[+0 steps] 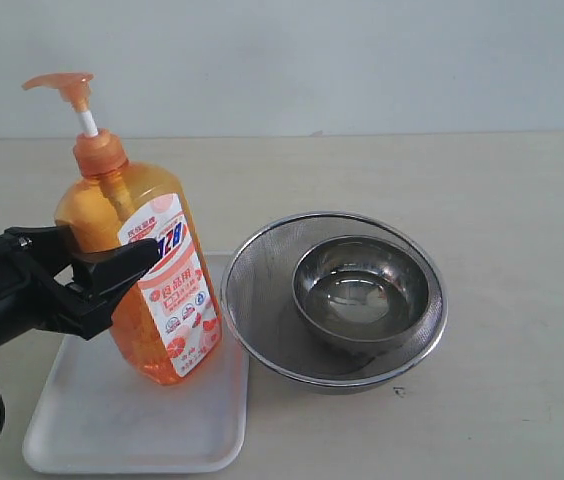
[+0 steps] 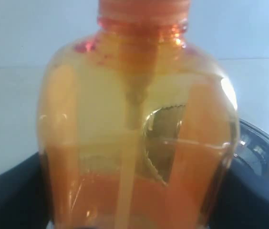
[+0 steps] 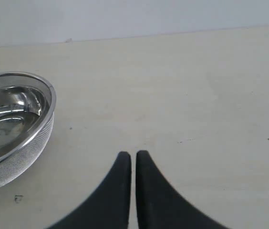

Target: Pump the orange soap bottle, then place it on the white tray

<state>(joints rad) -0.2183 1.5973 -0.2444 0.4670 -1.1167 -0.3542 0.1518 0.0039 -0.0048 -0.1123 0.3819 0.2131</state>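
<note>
The orange soap bottle (image 1: 167,300) leans to the left over the white tray (image 1: 92,430), its base down at the tray's surface near the right rim; contact I cannot tell. Its pump head (image 1: 60,84) stands raised on the white stem. My left gripper (image 1: 112,255) reaches in from the left and is shut on the bottle's body, one black finger across the front. In the left wrist view the bottle (image 2: 134,143) fills the frame between the black fingers (image 2: 253,200). My right gripper (image 3: 133,157) is shut and holds nothing over bare table; it is outside the exterior view.
A round steel mesh strainer (image 1: 262,260) sits just right of the tray with a steel bowl (image 1: 362,290) inside it. In the right wrist view the strainer (image 3: 10,167) lies beside the shut fingers. Bare beige table extends to the right and behind.
</note>
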